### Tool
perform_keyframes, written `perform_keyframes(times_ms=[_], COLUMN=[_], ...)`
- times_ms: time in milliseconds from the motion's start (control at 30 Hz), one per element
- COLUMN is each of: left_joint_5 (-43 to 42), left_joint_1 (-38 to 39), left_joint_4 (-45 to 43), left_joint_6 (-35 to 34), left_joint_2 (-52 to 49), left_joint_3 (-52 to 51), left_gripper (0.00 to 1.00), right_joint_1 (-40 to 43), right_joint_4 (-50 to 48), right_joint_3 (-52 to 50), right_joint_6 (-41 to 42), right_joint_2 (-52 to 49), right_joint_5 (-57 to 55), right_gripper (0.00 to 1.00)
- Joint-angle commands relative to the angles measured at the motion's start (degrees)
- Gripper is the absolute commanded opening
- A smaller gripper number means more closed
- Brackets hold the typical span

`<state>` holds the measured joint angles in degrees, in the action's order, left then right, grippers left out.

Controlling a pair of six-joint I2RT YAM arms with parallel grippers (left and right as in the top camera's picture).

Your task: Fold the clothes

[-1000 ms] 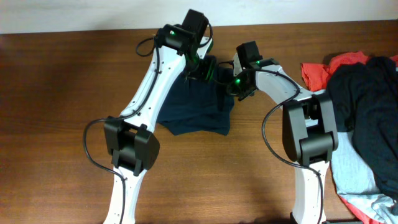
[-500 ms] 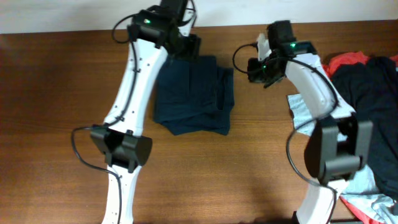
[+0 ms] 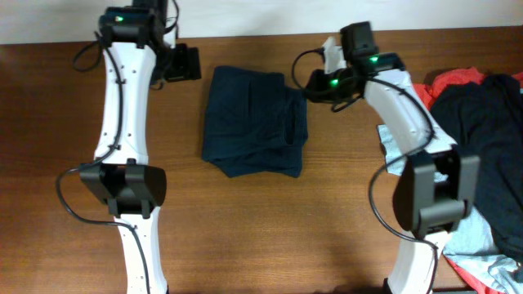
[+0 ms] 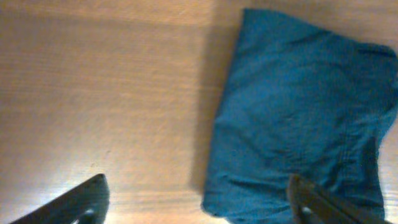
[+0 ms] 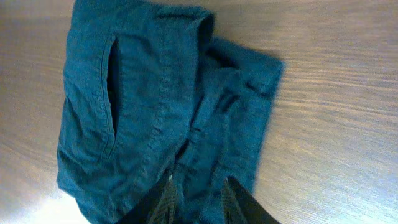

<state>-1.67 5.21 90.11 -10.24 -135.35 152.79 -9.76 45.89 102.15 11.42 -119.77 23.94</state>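
1. Two grippers flank the folded shorts (image 3: pixel 253 122) on the table (image 3: pixel 49 163).
2. Left gripper (image 3: pixel 185 64): jaws wide apart, holding nothing; the shorts lie near, on its right.
3. Right gripper (image 3: pixel 315 86): jaws slightly apart, holding nothing; the shorts lie just beside its left, so it is nearer.
4. The long axis of the shorts runs from the far edge toward the robot.
5. Red garment (image 3: pixel 458 82) lies well to the right; nothing blocks.

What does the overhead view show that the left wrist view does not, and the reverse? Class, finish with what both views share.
Overhead only: both arms, the right gripper, and a heap at the table's right end with a red garment and a light blue T-shirt. Left wrist only: a close look at the left gripper, its tips wide apart with nothing between them. Both: the folded navy shorts lying on the wooden table.
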Motion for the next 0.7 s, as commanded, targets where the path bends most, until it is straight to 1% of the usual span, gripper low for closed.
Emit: perform_keyframes(times_ms=[0,300,500,600,667], left_joint_5=[0.20,0.17,0.20,0.17,0.17], left_joint_1=[-0.72,-0.98,-0.94,-0.92,-0.92], left_joint_4=[0.92,0.87,0.87,0.87,0.87], left_joint_6=[-0.63,-0.63,-0.63,-0.63,-0.63], left_joint_2=[-0.07,-0.07,-0.07,-0.07,-0.07], left_joint_3=[-0.31,-0.31,-0.31,-0.31,-0.31], left_gripper=[0.99,0.99,0.99,0.99,0.99], right_joint_1=[-2.89,-6.62,-6.71,-6.67,-6.69], right_joint_4=[-1.49,-4.42,-5.20,-5.16,-4.96], right_joint_3=[0.04,0.02,0.02,0.02,0.02], right_joint_6=[1.14,1.55,1.57,1.55,1.60], right_joint_2=[-3.69,-8.70,-8.90,-8.92,-8.92], right_joint_5=[2.01,1.27,0.94,0.90,0.92], right_gripper=[0.31,0.31,0.26,0.26,0.28])
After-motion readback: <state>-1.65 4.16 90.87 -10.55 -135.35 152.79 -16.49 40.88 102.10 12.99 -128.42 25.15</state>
